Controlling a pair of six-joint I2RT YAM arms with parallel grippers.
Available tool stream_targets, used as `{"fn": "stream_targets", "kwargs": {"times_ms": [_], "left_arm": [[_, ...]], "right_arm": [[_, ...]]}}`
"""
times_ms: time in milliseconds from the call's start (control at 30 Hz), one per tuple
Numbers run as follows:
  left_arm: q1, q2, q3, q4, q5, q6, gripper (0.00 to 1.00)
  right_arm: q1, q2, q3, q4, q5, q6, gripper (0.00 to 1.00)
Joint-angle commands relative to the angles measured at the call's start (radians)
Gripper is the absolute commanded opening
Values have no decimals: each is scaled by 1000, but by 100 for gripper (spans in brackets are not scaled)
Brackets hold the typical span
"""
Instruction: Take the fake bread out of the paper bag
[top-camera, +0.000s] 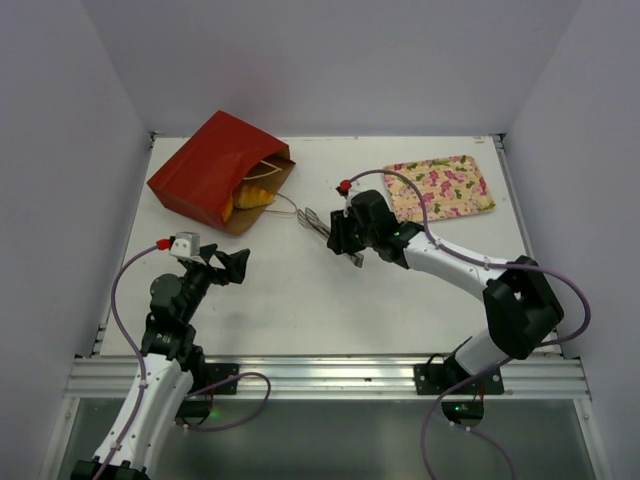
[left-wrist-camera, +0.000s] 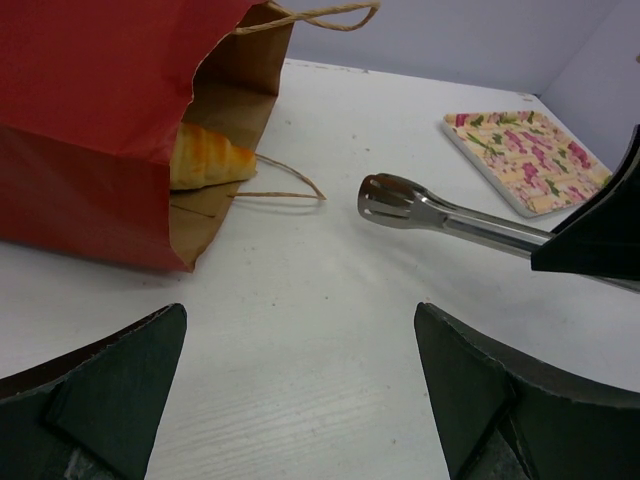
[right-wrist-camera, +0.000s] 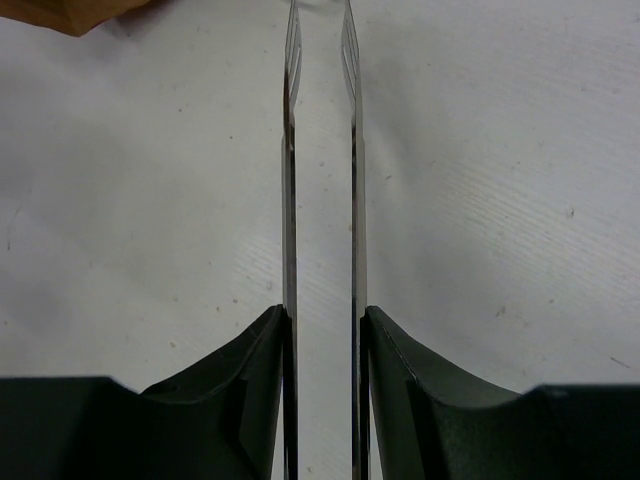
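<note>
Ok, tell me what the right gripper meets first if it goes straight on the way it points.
The right gripper holds tongs that lead. Ahead of their tips is bare table, then probably the open mouth of the paper bag, near the fake bread; depth is unclear.

One paper bag (top-camera: 205, 165), one bread (left-wrist-camera: 205, 157), one pair of tongs (left-wrist-camera: 440, 213), one flowered tray (top-camera: 440, 188).

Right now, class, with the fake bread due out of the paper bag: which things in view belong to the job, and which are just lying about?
Job: paper bag, fake bread inside it, metal tongs, right gripper holding them.
Lying about: flowered tray.
</note>
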Motion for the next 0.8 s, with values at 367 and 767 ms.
{"fn": "stream_targets", "kwargs": {"times_ms": [367, 767], "left_arm": [[-2, -2, -3, 48, 4, 3, 100], [-2, -5, -5, 48, 4, 3, 100]], "right_arm": [[-2, 105, 139, 20, -81, -19, 41], [-2, 209, 291, 3, -125, -8, 45]]}}
